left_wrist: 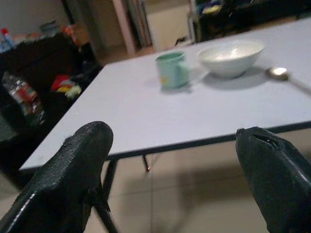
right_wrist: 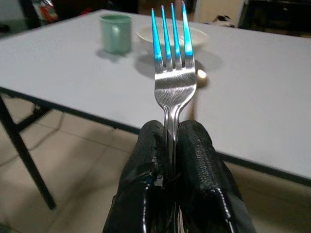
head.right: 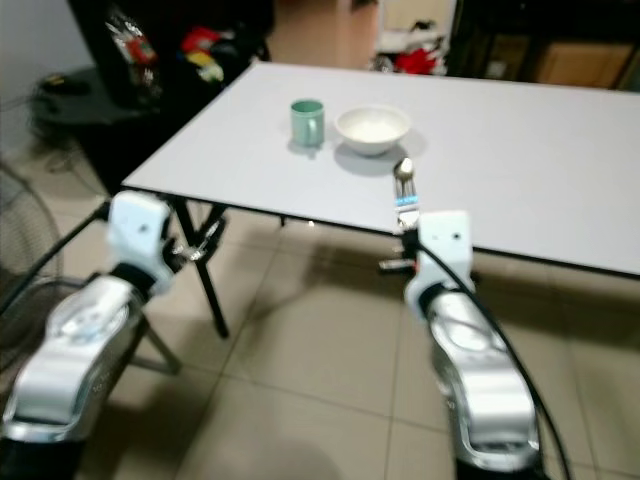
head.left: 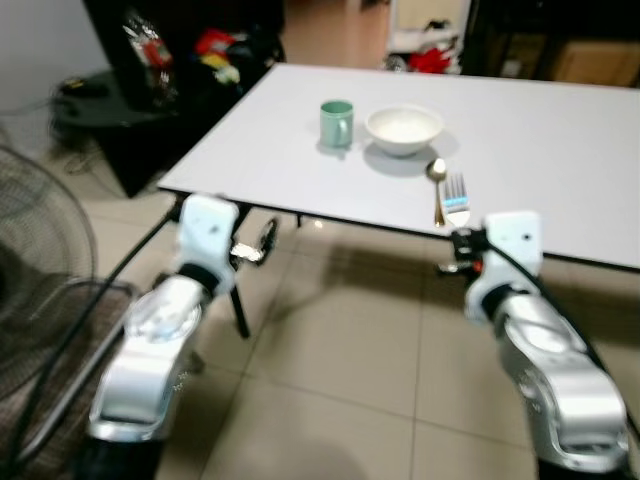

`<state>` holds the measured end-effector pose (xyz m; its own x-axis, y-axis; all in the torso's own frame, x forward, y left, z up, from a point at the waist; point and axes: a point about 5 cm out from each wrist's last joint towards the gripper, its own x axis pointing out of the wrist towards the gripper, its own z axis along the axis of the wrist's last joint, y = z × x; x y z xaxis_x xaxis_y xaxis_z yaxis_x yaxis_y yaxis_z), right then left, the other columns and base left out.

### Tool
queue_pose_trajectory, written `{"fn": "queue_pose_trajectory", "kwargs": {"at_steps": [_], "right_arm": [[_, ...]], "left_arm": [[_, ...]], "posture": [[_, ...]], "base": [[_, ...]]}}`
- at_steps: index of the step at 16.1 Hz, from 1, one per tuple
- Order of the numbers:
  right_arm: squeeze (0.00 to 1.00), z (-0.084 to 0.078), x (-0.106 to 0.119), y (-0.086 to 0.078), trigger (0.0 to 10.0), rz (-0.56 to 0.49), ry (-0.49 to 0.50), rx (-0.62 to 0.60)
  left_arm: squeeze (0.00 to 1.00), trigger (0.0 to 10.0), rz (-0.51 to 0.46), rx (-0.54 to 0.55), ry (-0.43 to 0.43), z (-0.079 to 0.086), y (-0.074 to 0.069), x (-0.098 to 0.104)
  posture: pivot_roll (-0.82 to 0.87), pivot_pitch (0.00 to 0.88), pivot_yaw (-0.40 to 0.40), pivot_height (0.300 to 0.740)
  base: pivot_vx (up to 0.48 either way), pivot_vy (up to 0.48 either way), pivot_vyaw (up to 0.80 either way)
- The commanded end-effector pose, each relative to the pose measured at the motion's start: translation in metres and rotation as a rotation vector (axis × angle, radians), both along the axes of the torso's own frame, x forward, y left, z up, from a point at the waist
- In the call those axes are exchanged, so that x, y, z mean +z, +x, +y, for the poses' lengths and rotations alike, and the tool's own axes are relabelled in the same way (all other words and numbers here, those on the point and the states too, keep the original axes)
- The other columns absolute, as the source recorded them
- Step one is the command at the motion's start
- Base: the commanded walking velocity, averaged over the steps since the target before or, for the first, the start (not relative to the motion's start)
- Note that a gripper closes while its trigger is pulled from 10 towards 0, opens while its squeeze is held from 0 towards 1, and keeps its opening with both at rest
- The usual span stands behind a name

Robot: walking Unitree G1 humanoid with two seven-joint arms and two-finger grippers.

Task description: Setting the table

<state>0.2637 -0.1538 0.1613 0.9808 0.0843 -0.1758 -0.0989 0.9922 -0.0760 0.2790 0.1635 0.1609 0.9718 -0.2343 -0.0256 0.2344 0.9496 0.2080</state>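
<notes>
A white table (head.left: 560, 150) stands ahead of me. On it sit a green mug (head.left: 337, 123), a white bowl (head.left: 404, 129) to its right, and a spoon (head.left: 437, 172) lying in front of the bowl. My right gripper (right_wrist: 171, 133) is shut on the handle of a metal fork (right_wrist: 173, 73), held just before the table's near edge with its tines pointing toward the bowl and close to the spoon. My left gripper (left_wrist: 175, 141) is open and holds nothing; it is held up near the table's near left corner.
A standing fan (head.left: 40, 270) is at my far left. A dark cabinet (head.left: 170, 60) with colourful items stands beyond the table's left corner. A black table leg (head.left: 240, 310) reaches the tiled floor (head.left: 350, 370) near my left arm.
</notes>
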Motion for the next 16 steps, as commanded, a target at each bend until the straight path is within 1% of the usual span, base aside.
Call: {"fn": "queue_pose_trajectory", "kwargs": {"at_steps": [1,3,4,5,8,9,10,11,12,13,15,16], "right_arm": [[0.00,0.004,0.005,0.002,10.0,-0.023,0.010,0.022],[0.00,0.003,0.000,0.000,10.0,-0.014,0.004,0.022],[0.00,0.004,0.001,0.000,10.0,-0.023,0.020,0.028],[0.00,0.003,-0.002,0.000,10.0,-0.013,0.013,0.025],[0.00,0.004,0.001,-0.002,10.0,-0.017,0.029,0.028],[0.00,0.003,-0.001,-0.002,10.0,-0.017,0.027,0.028],[0.00,-0.003,-0.004,-0.006,10.0,-0.009,0.023,0.017],[0.00,-0.007,-0.003,-0.012,10.0,-0.016,0.027,0.019],[0.00,-0.009,-0.006,-0.014,10.0,-0.015,0.034,0.021],[0.00,-0.011,-0.009,-0.015,10.0,-0.006,0.019,0.008],[0.00,-0.009,-0.004,-0.013,10.0,-0.020,0.034,-0.004],[0.00,-0.010,-0.001,-0.013,10.0,-0.032,0.036,-0.011]], "left_arm": [[0.00,10.0,-0.005,0.001,0.000,0.001,0.000,0.002],[0.00,10.0,-0.001,-0.014,-0.007,-0.002,-0.002,0.002],[0.00,10.0,-0.003,-0.018,-0.016,-0.003,-0.002,0.004],[0.00,10.0,0.000,-0.010,-0.015,-0.002,-0.001,0.002],[0.00,10.0,0.002,0.018,-0.042,0.002,-0.004,0.002],[0.00,10.0,0.007,0.015,-0.041,0.000,-0.005,0.000],[0.00,10.0,0.013,0.010,-0.044,-0.003,-0.007,-0.002],[0.00,10.0,0.010,0.014,-0.055,-0.002,-0.006,0.000],[0.00,10.0,0.010,0.012,-0.049,-0.002,-0.004,-0.001],[0.00,10.0,0.009,0.011,-0.043,-0.002,-0.003,-0.001],[0.00,10.0,0.006,0.019,-0.050,0.001,-0.004,0.001],[0.00,10.0,0.013,0.011,-0.048,-0.001,-0.005,-0.001]], "posture": [[0.07,0.000,0.057,0.740],[0.07,0.000,0.068,0.740],[0.07,0.000,0.069,0.740],[0.07,0.000,0.047,0.740],[0.07,0.000,0.053,0.740],[0.08,0.000,0.052,0.740],[0.07,0.000,0.052,0.740],[0.07,0.000,0.056,0.740],[0.08,0.000,0.053,0.740],[0.07,0.000,0.045,0.740],[0.05,0.000,0.059,0.740],[0.05,0.000,0.064,0.740]], "base": [[0.349,0.000,0.00],[0.349,0.000,0.00],[0.349,0.000,0.00],[0.349,0.000,0.00],[0.349,0.000,0.00],[0.352,0.000,0.00],[0.345,0.000,0.00],[0.349,0.000,0.00],[0.349,0.000,0.00],[0.349,0.000,0.00],[0.349,0.000,0.00],[0.349,0.000,0.00]]}}
